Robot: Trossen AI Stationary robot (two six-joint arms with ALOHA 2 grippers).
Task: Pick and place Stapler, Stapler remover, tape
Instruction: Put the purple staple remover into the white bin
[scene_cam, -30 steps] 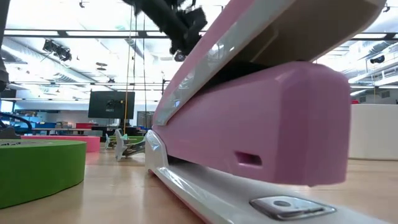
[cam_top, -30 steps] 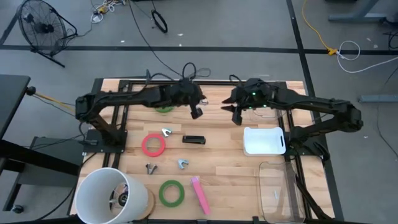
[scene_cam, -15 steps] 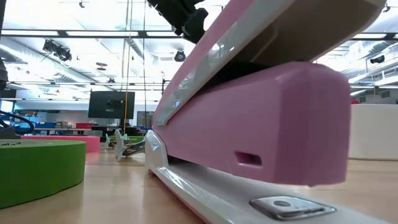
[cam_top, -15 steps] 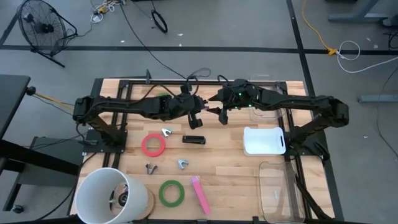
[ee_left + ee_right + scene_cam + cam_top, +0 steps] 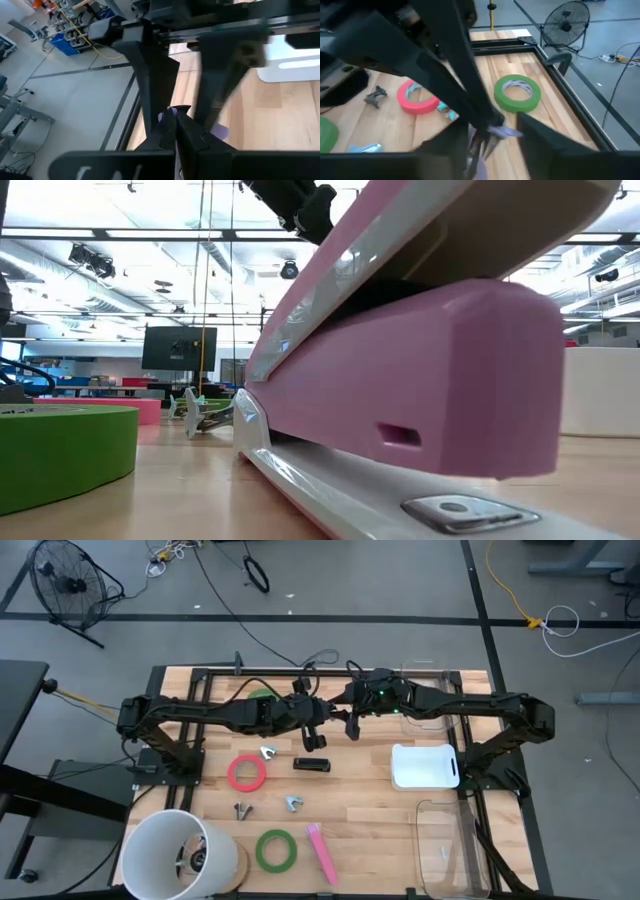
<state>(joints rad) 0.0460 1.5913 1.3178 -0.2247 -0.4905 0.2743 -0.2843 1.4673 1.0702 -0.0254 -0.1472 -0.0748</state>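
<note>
My left tool [image 5: 175, 122] is pressed together, pinching a small lilac thing [image 5: 502, 131], probably a staple remover: light, stiff, slippery. My right tool [image 5: 352, 727], just beside it, should take the free end; it is partly open; I cannot tell whether it is moving.

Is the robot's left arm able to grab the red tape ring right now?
Probably not yet: the left tool is shut on a small purple thing beside the right tool. The red tape lies uncovered nearby.

Over the wooden counter [image 5: 380, 810], the left claw [image 5: 313, 739] and right claw [image 5: 352, 728] hang close together, just behind the black stapler [image 5: 311, 765]. The red-pink tape [image 5: 246, 773] lies left of that stapler, a white tray [image 5: 424, 766] to its right.
</note>
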